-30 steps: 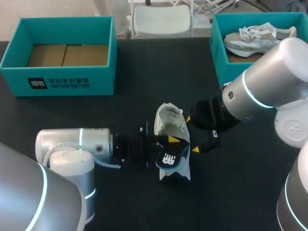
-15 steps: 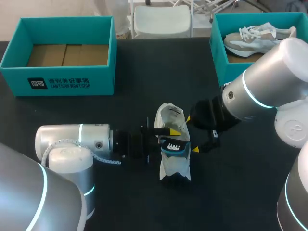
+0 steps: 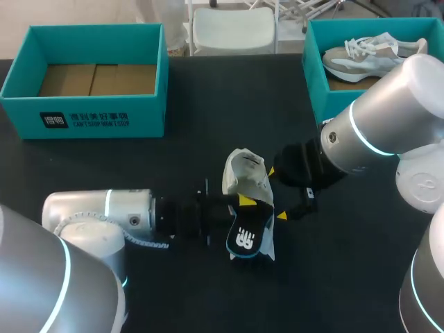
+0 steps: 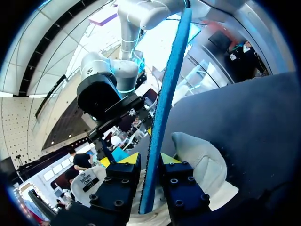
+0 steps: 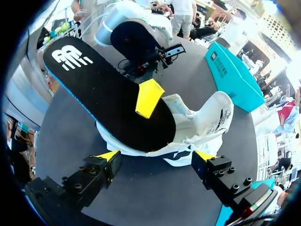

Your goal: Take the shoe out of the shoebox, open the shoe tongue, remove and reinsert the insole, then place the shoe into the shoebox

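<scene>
A white shoe (image 3: 243,175) lies on the black table (image 3: 208,125), heel towards me. My left gripper (image 3: 244,201) is shut on a black insole (image 3: 248,236) with a white logo and blue edge, holding it over the shoe's heel part. In the left wrist view the insole (image 4: 169,84) runs edge-on between that gripper's (image 4: 149,159) fingers, with the shoe (image 4: 202,165) beside it. My right gripper (image 3: 276,193) stands open at the shoe's right side. In its own view this gripper (image 5: 157,157) has its fingers spread wide before the shoe (image 5: 207,122), and the insole (image 5: 108,94) slants up from the shoe's opening.
An empty teal shoebox (image 3: 83,111) stands at the back left. A second teal box (image 3: 313,83) at the back right holds another pale shoe (image 3: 368,54); my right arm passes just in front of it.
The insole in my left gripper shows more of its black logo face than before. My left arm has drawn back a little to the left. The right arm kept still.
</scene>
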Motion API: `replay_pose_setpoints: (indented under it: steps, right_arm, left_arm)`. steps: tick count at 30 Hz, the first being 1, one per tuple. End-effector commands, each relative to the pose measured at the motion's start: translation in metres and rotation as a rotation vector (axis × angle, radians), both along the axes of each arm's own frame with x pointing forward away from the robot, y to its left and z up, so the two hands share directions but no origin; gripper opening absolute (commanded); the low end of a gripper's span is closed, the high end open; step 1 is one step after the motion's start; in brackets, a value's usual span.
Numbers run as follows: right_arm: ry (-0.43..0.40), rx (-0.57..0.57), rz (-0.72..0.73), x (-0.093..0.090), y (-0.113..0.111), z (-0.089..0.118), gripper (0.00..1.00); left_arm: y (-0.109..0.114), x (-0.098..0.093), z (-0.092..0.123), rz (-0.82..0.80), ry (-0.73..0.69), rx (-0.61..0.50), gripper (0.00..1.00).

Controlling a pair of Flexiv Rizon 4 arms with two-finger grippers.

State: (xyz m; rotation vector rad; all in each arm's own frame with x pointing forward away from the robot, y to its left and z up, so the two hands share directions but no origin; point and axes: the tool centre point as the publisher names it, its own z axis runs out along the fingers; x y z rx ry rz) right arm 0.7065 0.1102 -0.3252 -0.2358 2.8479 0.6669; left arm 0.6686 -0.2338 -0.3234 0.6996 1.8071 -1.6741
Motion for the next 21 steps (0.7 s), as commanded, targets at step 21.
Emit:
replay_pose_setpoints:
  steps: [21]
  right_arm:
    - [-0.003,0.000,-0.002,-0.001,0.001,-0.002,1.00]
  left_arm:
    - [0.002,-0.006,-0.013,0.017,-0.068,0.007,0.00]
